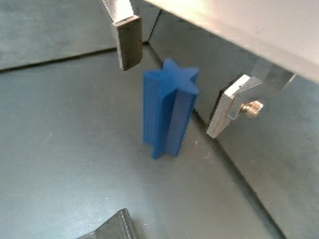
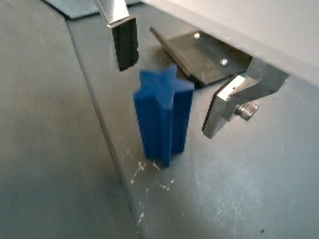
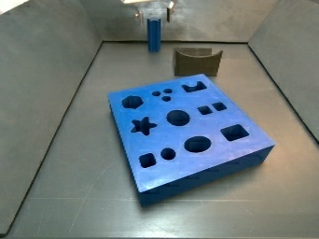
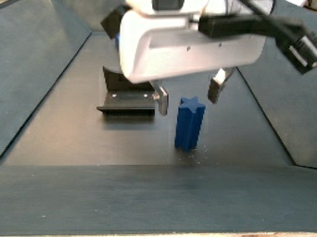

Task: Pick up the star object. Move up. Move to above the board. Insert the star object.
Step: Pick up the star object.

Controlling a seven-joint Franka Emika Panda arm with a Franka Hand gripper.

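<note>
The star object (image 1: 169,107) is a tall slim blue peg with a star-shaped top. It stands upright on the grey floor and shows in both wrist views (image 2: 162,121) and both side views (image 3: 155,35) (image 4: 188,125). My gripper (image 1: 178,75) is open around the peg's top, one finger on each side with a gap on both (image 2: 174,77). It also shows in both side views (image 3: 152,11) (image 4: 188,95). The board (image 3: 230,154) is a large blue block with shaped holes, among them a star hole (image 3: 142,124). It lies well apart from the peg.
The dark fixture (image 3: 196,61) stands on the floor close beside the peg, and also shows in a wrist view (image 2: 200,56) and a side view (image 4: 124,100). Sloping grey walls (image 3: 62,84) enclose the floor on all sides.
</note>
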